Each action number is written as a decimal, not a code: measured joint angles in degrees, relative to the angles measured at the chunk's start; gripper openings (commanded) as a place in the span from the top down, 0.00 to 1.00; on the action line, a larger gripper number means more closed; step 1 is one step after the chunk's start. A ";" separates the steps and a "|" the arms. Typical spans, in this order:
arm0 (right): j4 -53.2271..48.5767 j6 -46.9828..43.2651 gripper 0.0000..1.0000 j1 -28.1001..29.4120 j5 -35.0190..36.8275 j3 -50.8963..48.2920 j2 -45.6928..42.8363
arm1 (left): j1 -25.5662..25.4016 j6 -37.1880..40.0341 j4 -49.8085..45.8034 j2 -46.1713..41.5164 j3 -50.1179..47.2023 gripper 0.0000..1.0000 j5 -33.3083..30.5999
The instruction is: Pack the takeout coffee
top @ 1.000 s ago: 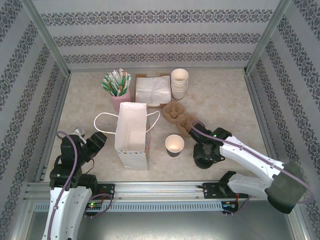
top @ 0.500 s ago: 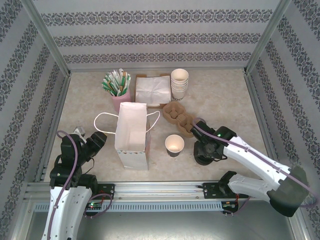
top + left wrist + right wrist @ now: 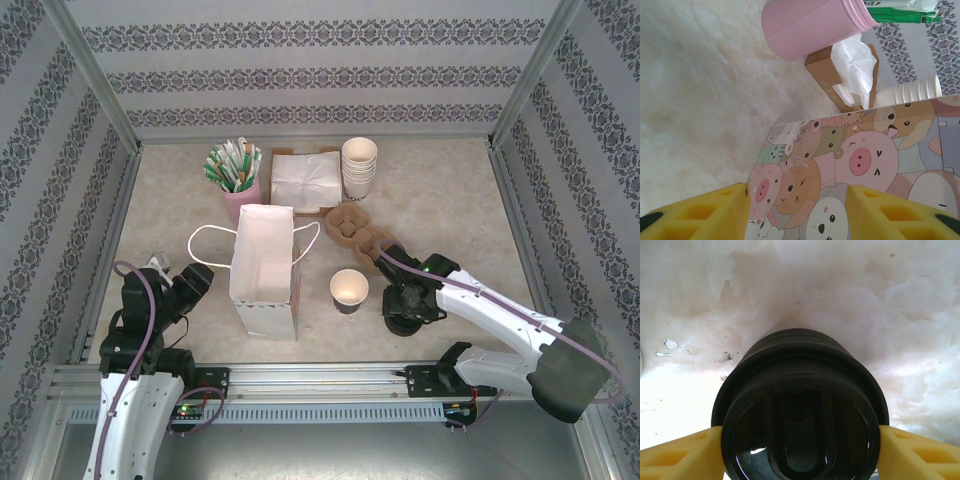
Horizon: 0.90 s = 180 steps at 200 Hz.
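Note:
The takeout coffee's paper cup (image 3: pixel 349 290), cream with a dark lower band, stands open-topped and lidless at the table's middle front. Just to its right, a stack of black lids (image 3: pixel 401 324) stands on the table. My right gripper (image 3: pixel 405 306) reaches down over it. In the right wrist view the yellow fingers (image 3: pixel 685 452) stand at both sides of the top lid's rim (image 3: pixel 800 375), and my right gripper (image 3: pixel 800 442) is opening. At the front left my left gripper (image 3: pixel 192 284) (image 3: pixel 797 202) stands open and empty, facing the cartoon-printed paper bag (image 3: pixel 263 268) (image 3: pixel 855 160).
Along the back stand a pink cup of sachets (image 3: pixel 238 185) (image 3: pixel 810 25), a napkin box (image 3: pixel 305 180) (image 3: pixel 852 70) and stacked cream cups (image 3: pixel 359 167) (image 3: pixel 915 92). A cardboard cup carrier (image 3: pixel 352 228) lies behind the right gripper. The bag's handles (image 3: pixel 205 240) loop out sideways.
My right arm has swung out and back a little, and its gripper has shifted slightly left over the lid stack. The left arm, bag and cup have not moved.

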 measured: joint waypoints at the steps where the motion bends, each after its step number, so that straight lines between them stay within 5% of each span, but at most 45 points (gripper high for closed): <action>1: 0.11 0.00 0.27 0.00 -0.09 -0.09 0.00 | 0.00 0.00 0.00 0.00 0.00 0.46 0.00; 84: 1.49 1.03 0.23 -0.39 -1.16 -1.20 0.00 | 0.00 0.00 0.00 0.00 0.00 0.46 0.00; 180: -0.31 1.05 0.30 -0.74 -0.87 -0.11 -1.22 | 0.00 0.00 0.00 0.00 -0.04 0.46 0.00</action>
